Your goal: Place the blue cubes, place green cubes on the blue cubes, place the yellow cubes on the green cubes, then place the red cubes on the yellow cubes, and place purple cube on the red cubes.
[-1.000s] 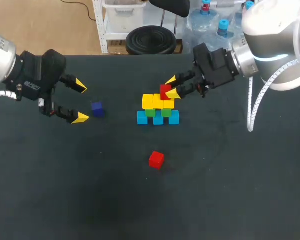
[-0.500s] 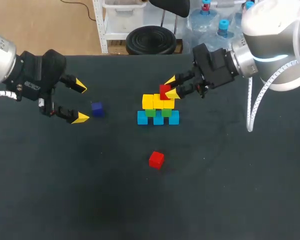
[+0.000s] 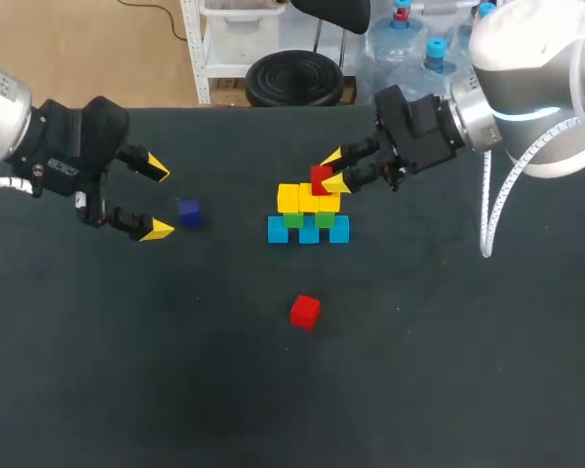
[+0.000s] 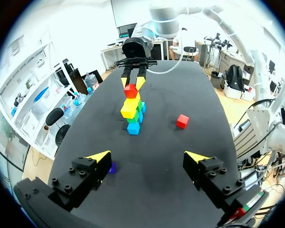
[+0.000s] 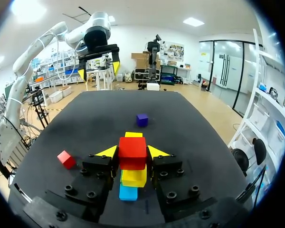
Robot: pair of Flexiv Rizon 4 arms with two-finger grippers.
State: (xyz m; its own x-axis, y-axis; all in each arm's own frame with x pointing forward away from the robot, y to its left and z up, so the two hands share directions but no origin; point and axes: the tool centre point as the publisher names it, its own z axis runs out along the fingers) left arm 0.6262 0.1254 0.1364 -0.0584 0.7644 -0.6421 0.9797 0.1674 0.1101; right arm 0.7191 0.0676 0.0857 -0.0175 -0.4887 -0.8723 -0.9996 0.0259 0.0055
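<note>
The small light-blue cubes (image 3: 309, 231), green cubes (image 3: 293, 220) and yellow cubes (image 3: 290, 197) stand stacked. The right jaws pinch one red cube (image 3: 321, 177) over them; the left jaws hang spread beside the purple cube (image 3: 188, 212). Left to place: these two and a second red cube (image 3: 305, 311) on the counter (image 3: 448, 370).

Desk (image 3: 439, 380): black matte top, faintly mottled, fills most of the head view. Far edge straight, running side to side.

Head view high behind, looking down on table (image 3: 419, 370); wrist views face each other across cube stack (image 3: 309, 229), right's close.
</note>
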